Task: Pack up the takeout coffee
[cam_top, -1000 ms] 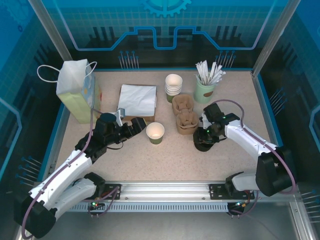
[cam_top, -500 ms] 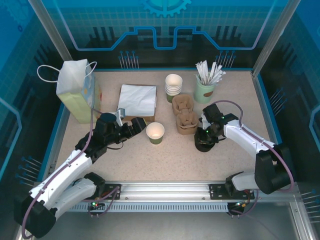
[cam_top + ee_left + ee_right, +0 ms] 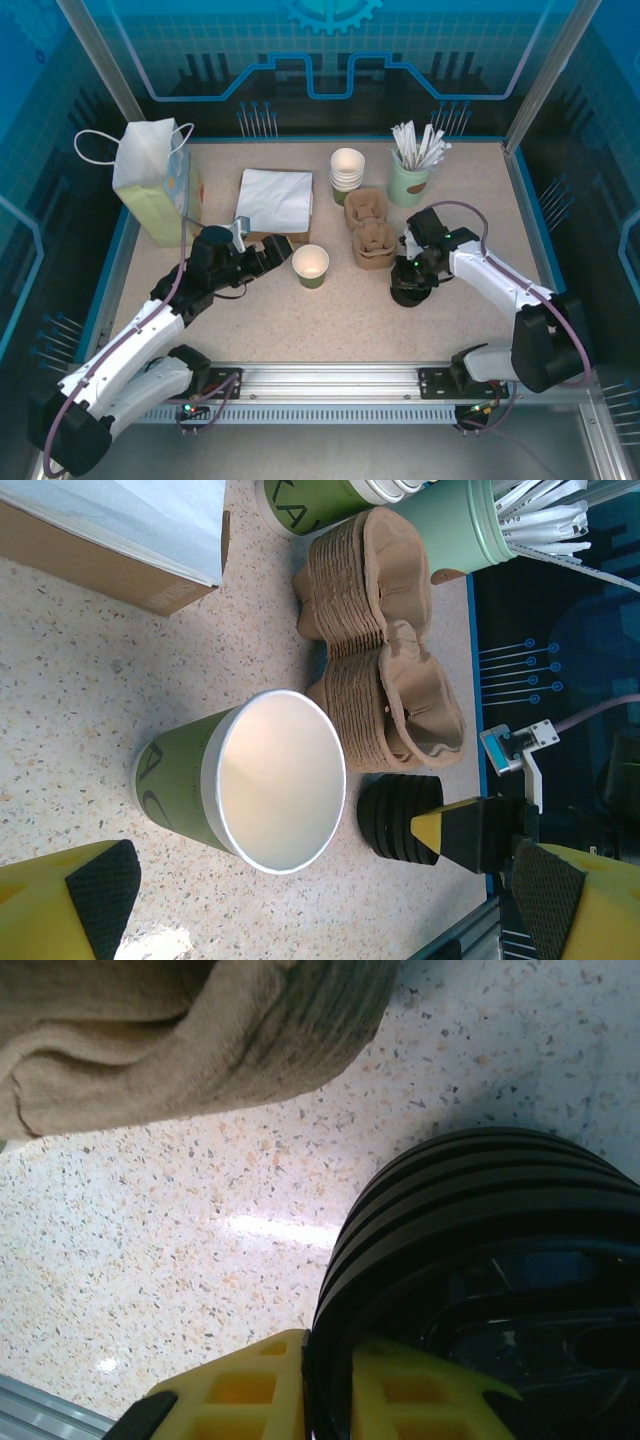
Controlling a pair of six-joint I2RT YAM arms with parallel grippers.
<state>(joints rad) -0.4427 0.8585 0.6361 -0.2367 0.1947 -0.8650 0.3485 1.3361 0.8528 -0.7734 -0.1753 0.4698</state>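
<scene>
Left hand [image 3: 277, 256] spread wide open just beside the takeout coffee [image 3: 311, 266].
It stands upright on the desk [image 3: 330, 325], and the left arm reaches toward it. The right arm bends over the black lid stack [image 3: 404, 294], with the right hand [image 3: 413, 275] touching it; grip unclear.

Paper bag [image 3: 150, 185]: one. Box [image 3: 100, 565]: one, with one white napkin pile [image 3: 275, 198] on top. Single cup [image 3: 311, 266]: one. Cup stack [image 3: 347, 172]: one, count within unreadable. Mint cup [image 3: 409, 185]: one, sticks [image 3: 420, 145] too many to count. Carrier stack [image 3: 365, 210]: one. Black lid stack [image 3: 390, 820]: one. Arms [image 3: 130, 345]: two.
</scene>
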